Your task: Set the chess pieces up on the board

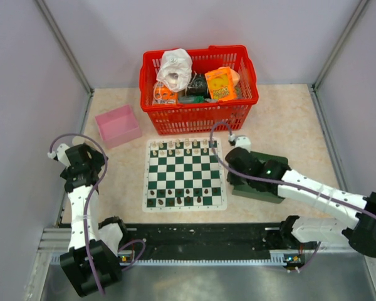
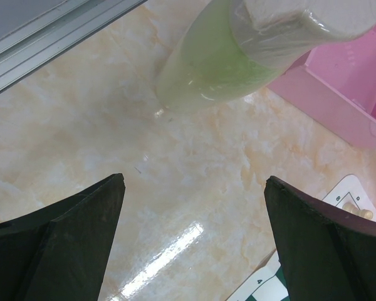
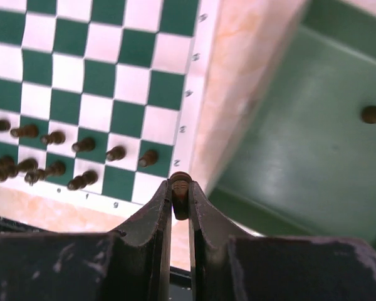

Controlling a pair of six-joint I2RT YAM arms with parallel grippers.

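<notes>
Board (image 1: 185,174): lay flat on the table (image 1: 282,119), green and white checks inside a white border.
Chess pieces (image 3: 50,138): dark ones stood on the board's near rows; another lay in the tray right of the board.
Right gripper (image 3: 180,191): fingers pinched one dark piece (image 3: 180,182) above the strip of table between the board's right edge and the tray.
Left gripper (image 2: 194,180): fingers spread wide, nothing between them, over bare table left of the board.
Tray (image 3: 301,144): dark green, just beside the board's right edge, partly hidden under the right arm.
Cream pieces (image 1: 178,145): on the board's far rows.
Basket (image 1: 200,113): red, beyond the board's far edge, full of packets.
Pink box (image 1: 118,125): off the board's far-left corner.
Writing: 2, 3 and 4 on the board's right border; packet print unreadable.
</notes>
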